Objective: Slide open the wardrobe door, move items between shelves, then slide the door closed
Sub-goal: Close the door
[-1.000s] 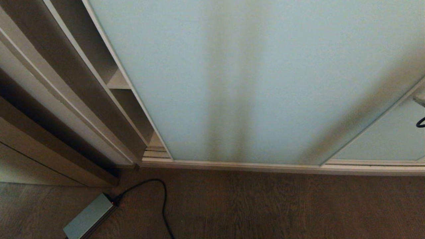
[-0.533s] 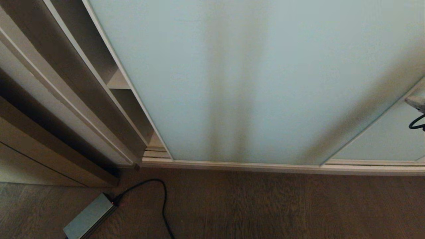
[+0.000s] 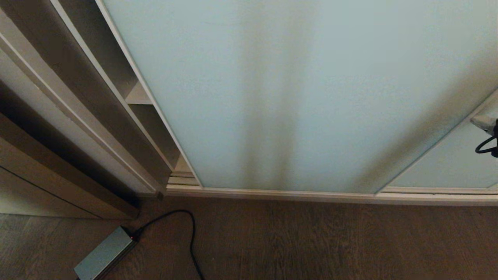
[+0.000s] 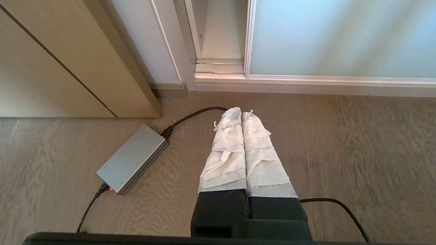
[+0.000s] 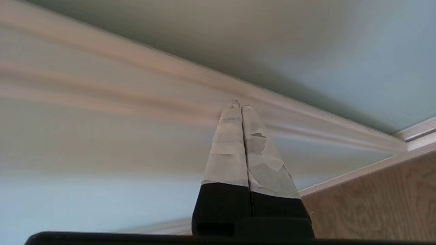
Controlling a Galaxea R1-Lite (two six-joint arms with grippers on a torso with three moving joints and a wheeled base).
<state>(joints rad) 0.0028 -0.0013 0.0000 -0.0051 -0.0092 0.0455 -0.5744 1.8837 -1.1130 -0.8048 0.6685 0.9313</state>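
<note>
The sliding wardrobe door (image 3: 295, 93), a pale green frosted glass panel in a thin cream frame, fills most of the head view. A narrow gap at its left edge shows one of the shelves (image 3: 137, 96), a white board. My right gripper (image 3: 476, 120) reaches in from the right edge of the head view and is shut and empty. Its taped fingertips (image 5: 235, 107) sit close against the door's cream frame strip (image 5: 177, 71); whether they touch it I cannot tell. My left gripper (image 4: 241, 111) hangs parked over the floor, shut and empty.
A grey power brick (image 3: 103, 254) with a black cable (image 3: 191, 237) lies on the dark wood floor at the left front. A pale beige wooden panel stands left of the gap. A second glass panel (image 3: 447, 163) is at the right, above the floor track (image 3: 183, 179).
My right gripper has come a little further into the head view from the right edge and slightly lower. The door and the left arm have not moved.
</note>
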